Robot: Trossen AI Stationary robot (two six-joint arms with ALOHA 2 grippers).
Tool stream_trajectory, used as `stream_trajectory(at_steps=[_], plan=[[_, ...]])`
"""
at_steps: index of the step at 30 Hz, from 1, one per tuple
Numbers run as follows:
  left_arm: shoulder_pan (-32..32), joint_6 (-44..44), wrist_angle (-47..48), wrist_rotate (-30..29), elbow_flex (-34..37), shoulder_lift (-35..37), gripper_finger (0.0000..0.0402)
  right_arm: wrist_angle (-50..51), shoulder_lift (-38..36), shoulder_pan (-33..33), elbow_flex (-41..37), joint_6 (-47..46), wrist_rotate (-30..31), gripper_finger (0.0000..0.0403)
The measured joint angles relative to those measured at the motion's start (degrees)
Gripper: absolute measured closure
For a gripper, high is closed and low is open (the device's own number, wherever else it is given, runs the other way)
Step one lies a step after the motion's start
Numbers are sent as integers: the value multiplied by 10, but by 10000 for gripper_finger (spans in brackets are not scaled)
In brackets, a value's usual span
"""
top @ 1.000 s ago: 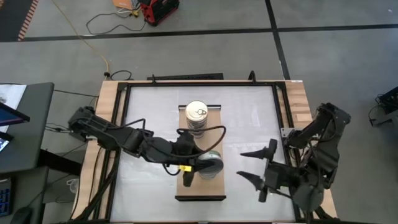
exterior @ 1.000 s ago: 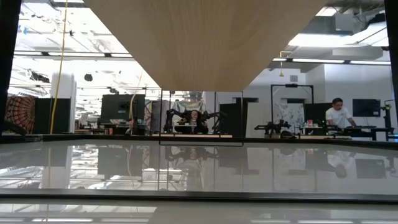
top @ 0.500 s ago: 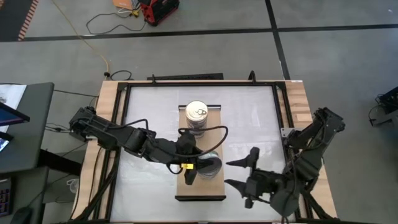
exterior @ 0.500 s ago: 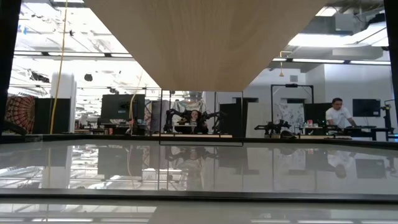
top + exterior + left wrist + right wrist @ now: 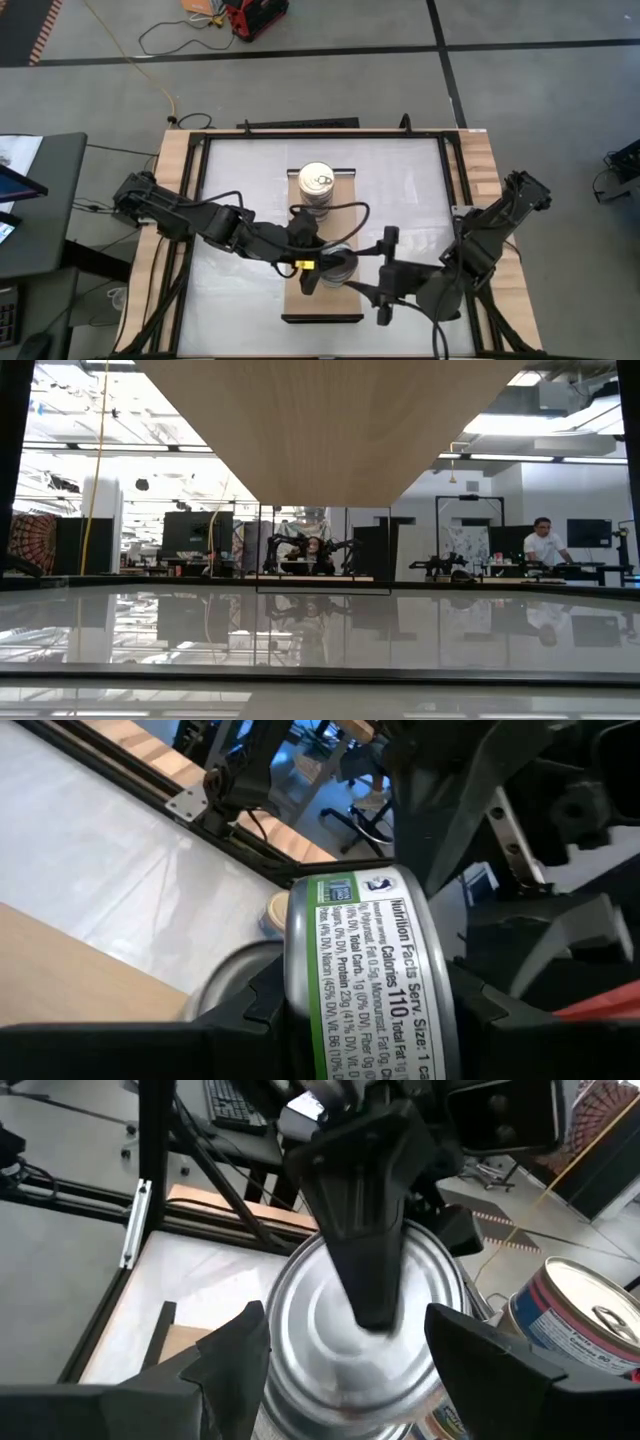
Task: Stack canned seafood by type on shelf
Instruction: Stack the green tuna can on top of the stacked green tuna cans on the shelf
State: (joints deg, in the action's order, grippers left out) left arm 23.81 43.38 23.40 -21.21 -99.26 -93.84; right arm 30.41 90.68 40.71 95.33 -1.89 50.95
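The light-wood shelf (image 5: pixel 322 305) lies mid-table. A stack of cans with a gold pull-tab lid (image 5: pixel 318 183) stands on its far end and also shows in the right wrist view (image 5: pixel 580 1320). My left gripper (image 5: pixel 325 268) is shut on a green-labelled, silver-lidded can (image 5: pixel 340 266) over the shelf's near half. My right gripper (image 5: pixel 368 280) is open just right of that can; its fingers (image 5: pixel 230 1360) stand either side of it without touching. Neither gripper appears in the low view. My left gripper pinches the can by its two flat ends, coming level from the table's left. One finger (image 5: pixel 368 1250) lies across the silver lid (image 5: pixel 310 1320). The label's side wall (image 5: pixel 370 970) faces the wrist camera between both fingers. What is beneath the can is hidden.
A grey rounded can shape (image 5: pixel 235 985) shows beside the held can. The white tabletop (image 5: pixel 240 180) has open room left and right of the shelf. A dark frame and wood rails (image 5: pixel 180 160) border the table. People sit far off in the room (image 5: pixel 545 540).
My right arm has swung from the table's right edge toward the left, bringing its open gripper up around the can that my left gripper holds. Its fingers have stayed spread.
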Motion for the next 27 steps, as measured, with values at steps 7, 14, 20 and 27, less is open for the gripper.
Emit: stream_trajectory(at_steps=[7,14,20,27], plan=[[1,-4,-1,15,0,0,241,5,-10,17,0,-4,1,102],[-2,-5,2,13,0,0,212,36,-7,13,0,-37,0,101],[-6,-2,21,0,1,0,191,43,-4,3,0,-47,0,101],[-11,-4,28,-3,1,0,182,58,-4,3,0,-62,-1,101]])
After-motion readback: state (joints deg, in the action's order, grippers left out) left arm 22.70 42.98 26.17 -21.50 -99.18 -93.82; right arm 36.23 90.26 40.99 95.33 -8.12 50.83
